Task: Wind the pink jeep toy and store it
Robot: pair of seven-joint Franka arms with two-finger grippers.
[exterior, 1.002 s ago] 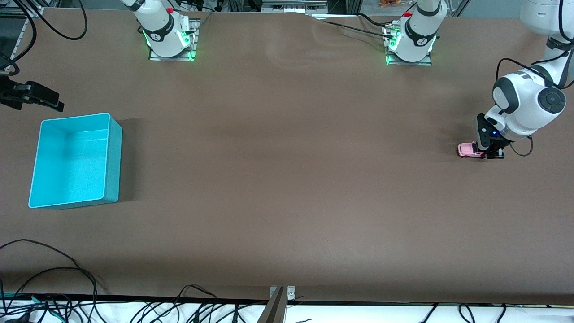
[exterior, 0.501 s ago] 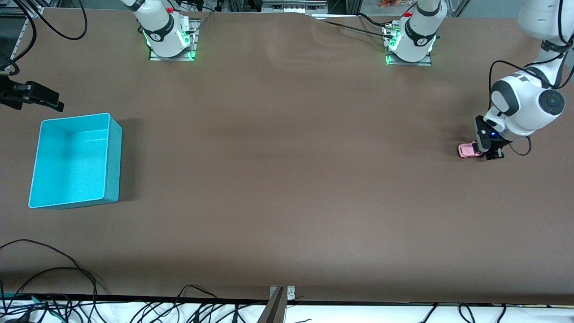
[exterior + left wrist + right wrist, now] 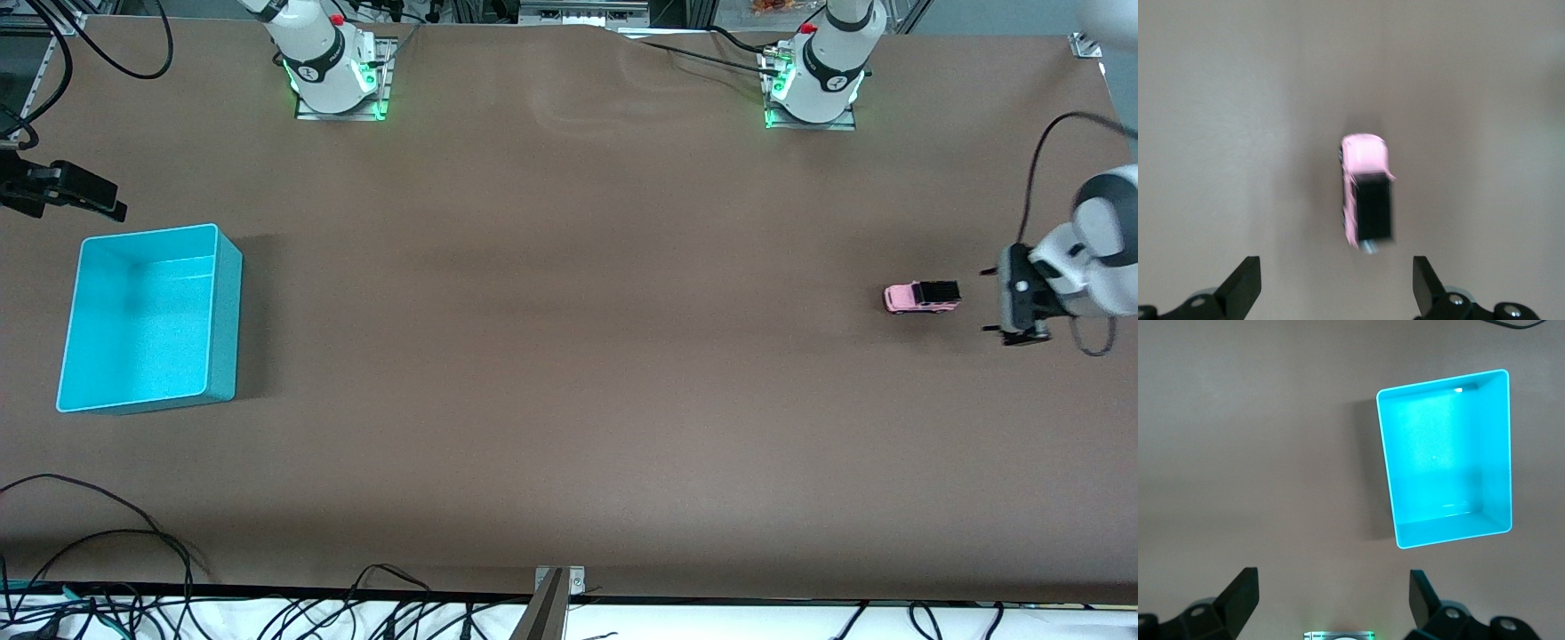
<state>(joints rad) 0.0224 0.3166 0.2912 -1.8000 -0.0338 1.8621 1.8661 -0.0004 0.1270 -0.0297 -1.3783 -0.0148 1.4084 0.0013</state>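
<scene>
Left wrist view: blurred pink jeep toy (image 3: pixel 1366 197) (upright); pincer bases cropped.

The left gripper (image 3: pixel 989 300) lets go of the pink jeep toy (image 3: pixel 921 297) and pulls away, fingers spread; the jeep rolls toward the right arm's end.

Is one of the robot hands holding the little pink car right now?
No, nothing is held. The tiny pink jeep toy with a black roof sits alone on the brown table. The left gripper is open beside it; the right gripper is open too.
</scene>
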